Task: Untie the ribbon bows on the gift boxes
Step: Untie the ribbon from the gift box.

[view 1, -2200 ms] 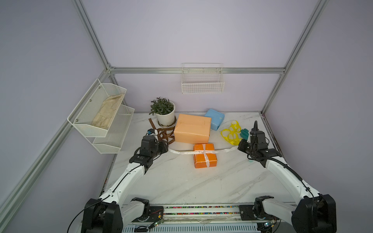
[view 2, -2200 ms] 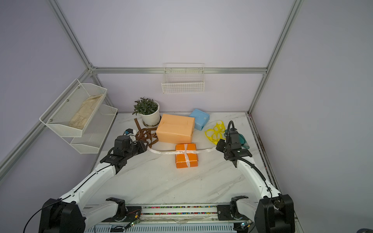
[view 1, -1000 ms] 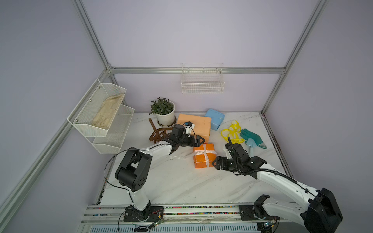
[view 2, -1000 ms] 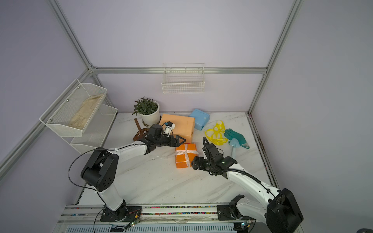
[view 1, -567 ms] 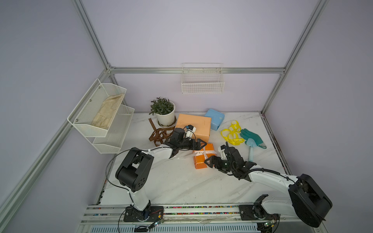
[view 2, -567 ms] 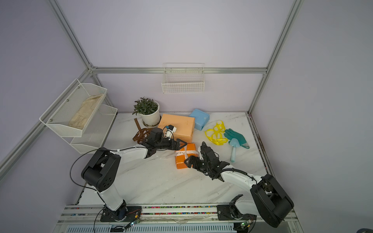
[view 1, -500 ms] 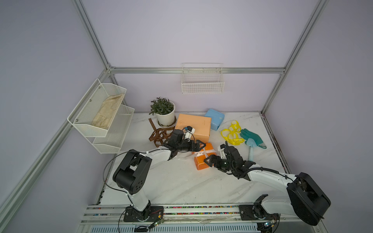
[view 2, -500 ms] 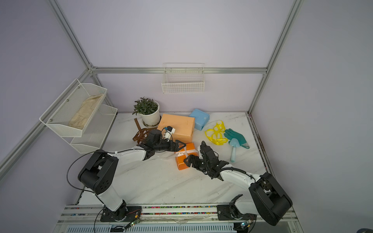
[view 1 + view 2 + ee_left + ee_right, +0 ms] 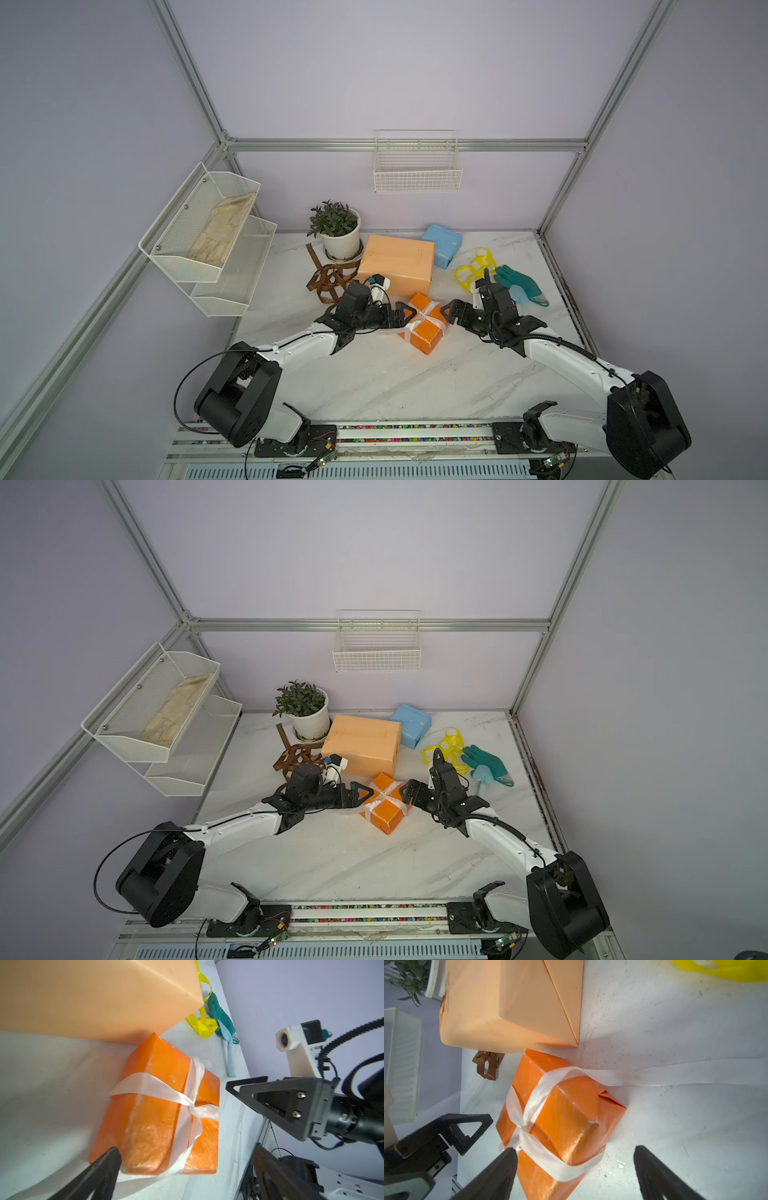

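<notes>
A small bright orange gift box point(image 9: 428, 332) point(image 9: 390, 812) lies skewed on the table, touching the large peach box point(image 9: 397, 266) point(image 9: 361, 746). A white ribbon point(image 9: 423, 316) point(image 9: 153, 1088) point(image 9: 529, 1134) stays crossed and knotted on it, with loose tails on the table. My left gripper point(image 9: 401, 316) point(image 9: 360, 798) point(image 9: 185, 1153) is open at the box's left end. My right gripper point(image 9: 449, 318) point(image 9: 409, 796) point(image 9: 575, 1150) is open, astride its right corner. The light blue box point(image 9: 442, 249), the brown ribbon point(image 9: 328, 280) and the yellow ribbon point(image 9: 471, 270) lie further back.
A white plant pot point(image 9: 340, 243) stands behind the brown ribbon. A teal glove point(image 9: 519, 284) and a pale blue scoop point(image 9: 482, 777) lie at the right. Mesh shelves point(image 9: 208, 249) hang on the left wall, a wire basket point(image 9: 417, 174) on the back wall.
Both arms have closed in on the orange box from either side. The box has been turned askew and the white ribbon's tails lie slack.
</notes>
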Robot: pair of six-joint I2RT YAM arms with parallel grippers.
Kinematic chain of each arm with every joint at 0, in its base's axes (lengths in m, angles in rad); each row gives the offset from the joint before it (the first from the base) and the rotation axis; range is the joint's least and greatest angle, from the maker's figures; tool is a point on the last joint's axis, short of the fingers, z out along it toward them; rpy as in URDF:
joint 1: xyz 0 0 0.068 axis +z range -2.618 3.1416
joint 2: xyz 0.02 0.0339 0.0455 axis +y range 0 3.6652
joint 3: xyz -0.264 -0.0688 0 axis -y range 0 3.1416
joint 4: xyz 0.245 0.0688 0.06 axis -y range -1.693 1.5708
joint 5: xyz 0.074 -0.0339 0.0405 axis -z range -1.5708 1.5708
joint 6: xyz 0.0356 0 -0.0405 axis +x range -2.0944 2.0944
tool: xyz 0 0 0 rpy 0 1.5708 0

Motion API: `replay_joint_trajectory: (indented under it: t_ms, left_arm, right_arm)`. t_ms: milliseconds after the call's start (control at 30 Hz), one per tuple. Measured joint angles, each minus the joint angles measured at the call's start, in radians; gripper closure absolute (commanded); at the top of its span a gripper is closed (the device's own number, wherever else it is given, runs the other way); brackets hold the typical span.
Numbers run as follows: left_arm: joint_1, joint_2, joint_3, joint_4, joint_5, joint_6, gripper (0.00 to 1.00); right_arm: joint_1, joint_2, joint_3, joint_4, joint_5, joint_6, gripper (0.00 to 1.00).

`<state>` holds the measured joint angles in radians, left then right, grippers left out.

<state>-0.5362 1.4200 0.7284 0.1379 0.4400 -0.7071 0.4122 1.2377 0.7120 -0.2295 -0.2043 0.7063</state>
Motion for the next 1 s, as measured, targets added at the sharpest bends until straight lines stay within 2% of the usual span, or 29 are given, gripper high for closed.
replay_joint_trajectory:
  t_ms: [33,133,200,267,300,367,533,667,800,867,900,1000]
  left_arm:
    - [0.005,-0.011,0.004,-0.023,-0.023,0.013,0.01]
    - [0.017,0.019,0.071,-0.123,-0.056,0.079,0.19]
    - [0.02,0.074,0.147,-0.179,-0.066,0.128,0.21]
    - [0.019,0.127,0.217,-0.214,-0.074,0.174,0.12]
    - [0.019,0.15,0.247,-0.229,-0.078,0.195,0.01]
    - [0.018,0.188,0.291,-0.251,-0.08,0.237,0.0]
    - [0.005,0.261,0.345,-0.288,-0.074,0.306,0.19]
    - [-0.009,0.308,0.354,-0.306,-0.064,0.335,0.29]
    - [-0.011,0.337,0.354,-0.326,-0.055,0.355,0.38]
    - [-0.011,0.34,0.355,-0.331,-0.05,0.362,0.46]
    - [-0.011,0.34,0.357,-0.333,-0.047,0.364,0.5]
    - [-0.011,0.34,0.37,-0.335,-0.043,0.371,0.63]
  right_arm:
    - [0.0,-0.001,0.02,-0.02,-0.002,-0.005,0.18]
    - [0.014,-0.003,0.036,-0.034,-0.017,0.014,0.19]
    - [0.042,-0.003,0.03,-0.038,-0.023,0.042,0.19]
    - [0.074,-0.003,0.016,-0.033,-0.023,0.074,0.2]
    - [0.089,-0.002,0.008,-0.032,-0.023,0.089,0.2]
    - [0.113,0.005,-0.005,-0.03,-0.023,0.115,0.22]
    - [0.127,0.033,-0.037,0.001,-0.009,0.167,0.28]
    - [0.127,0.061,-0.044,0.034,0.006,0.186,0.32]
    - [0.127,0.099,-0.044,0.071,0.008,0.197,0.45]
    - [0.127,0.109,-0.043,0.08,0.007,0.196,0.47]
    - [0.127,0.11,-0.043,0.082,0.008,0.193,0.5]
    - [0.127,0.11,-0.04,0.083,0.016,0.189,0.73]
